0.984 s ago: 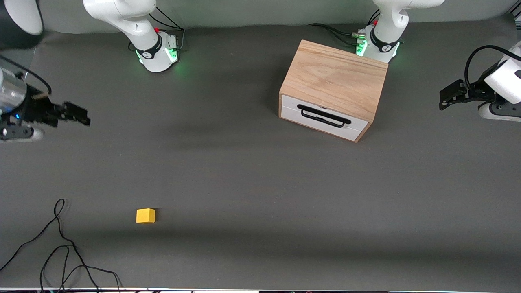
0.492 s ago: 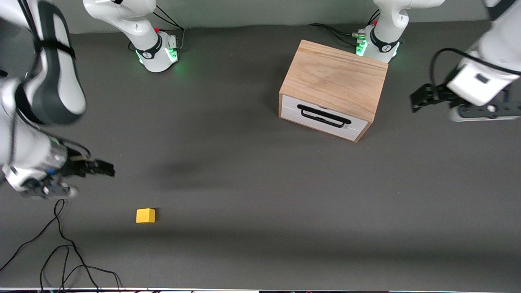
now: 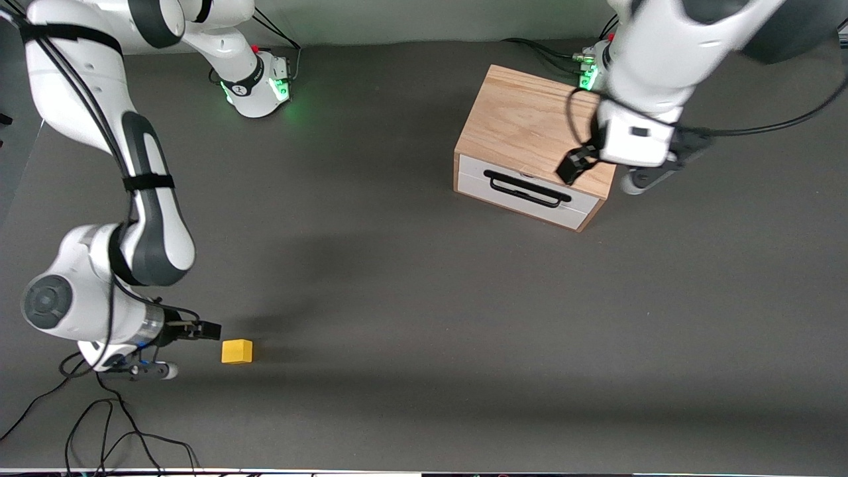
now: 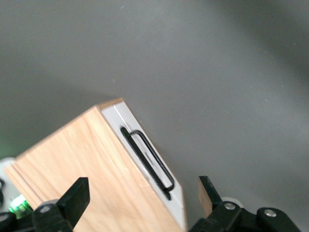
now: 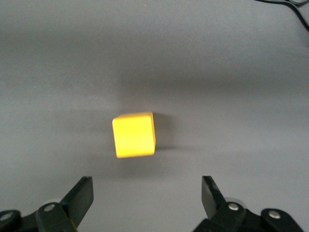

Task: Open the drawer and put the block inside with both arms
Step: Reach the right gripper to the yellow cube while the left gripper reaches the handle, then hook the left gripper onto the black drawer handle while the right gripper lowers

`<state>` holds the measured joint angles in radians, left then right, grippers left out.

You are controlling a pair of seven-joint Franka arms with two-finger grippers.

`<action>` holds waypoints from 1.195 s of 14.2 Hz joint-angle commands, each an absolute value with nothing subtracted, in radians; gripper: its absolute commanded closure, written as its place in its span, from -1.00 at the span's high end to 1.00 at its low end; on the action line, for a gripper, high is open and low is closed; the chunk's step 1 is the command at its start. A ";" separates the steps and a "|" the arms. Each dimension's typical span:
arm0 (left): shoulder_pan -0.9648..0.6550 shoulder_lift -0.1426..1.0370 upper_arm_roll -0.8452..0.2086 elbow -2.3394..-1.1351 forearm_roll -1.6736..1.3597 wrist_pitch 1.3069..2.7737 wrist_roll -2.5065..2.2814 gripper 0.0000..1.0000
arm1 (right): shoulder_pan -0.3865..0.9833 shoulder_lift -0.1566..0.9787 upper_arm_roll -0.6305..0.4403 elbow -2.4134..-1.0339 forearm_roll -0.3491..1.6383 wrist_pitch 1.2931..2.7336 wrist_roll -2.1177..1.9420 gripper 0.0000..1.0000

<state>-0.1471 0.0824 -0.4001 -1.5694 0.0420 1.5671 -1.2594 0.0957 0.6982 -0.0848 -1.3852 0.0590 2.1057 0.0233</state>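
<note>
Right gripper [image 3: 202, 329], spread wide, is still well above the block's height; left gripper [image 3: 571, 165], also spread, hangs over the drawer [image 3: 527, 192], probably above its handle – neither is near enough to nudge its target aside

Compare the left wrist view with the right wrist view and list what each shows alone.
Only the left wrist view: the oak box, its closed drawer with the black handle, and the open left tool above them. Only the right wrist view: the yellow block, a cable, the open right tool. Both: the grey table.
</note>
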 commanded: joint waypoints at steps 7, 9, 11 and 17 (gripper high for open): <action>-0.316 0.242 -0.411 -1.508 0.173 1.563 -1.867 0.99 | 0.089 0.845 -0.058 -1.325 0.095 2.244 0.012 0.99; -0.290 0.261 -0.405 -1.517 0.119 1.566 -1.804 0.99 | 0.091 0.845 -0.052 -1.328 0.097 2.244 0.009 0.99; -0.236 0.261 -0.405 -1.564 0.054 1.603 -1.752 0.99 | 0.092 0.848 -0.051 -1.330 0.104 2.246 0.015 0.98; -0.225 0.267 -0.403 -1.738 -0.026 1.773 -1.752 0.99 | 0.089 0.856 -0.051 -1.335 0.121 2.235 0.000 0.98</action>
<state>-0.2249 0.2898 -0.4036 -1.6785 0.0082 1.7229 -1.7576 0.0949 0.8563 -0.0556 -1.3490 0.0967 2.2509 0.0234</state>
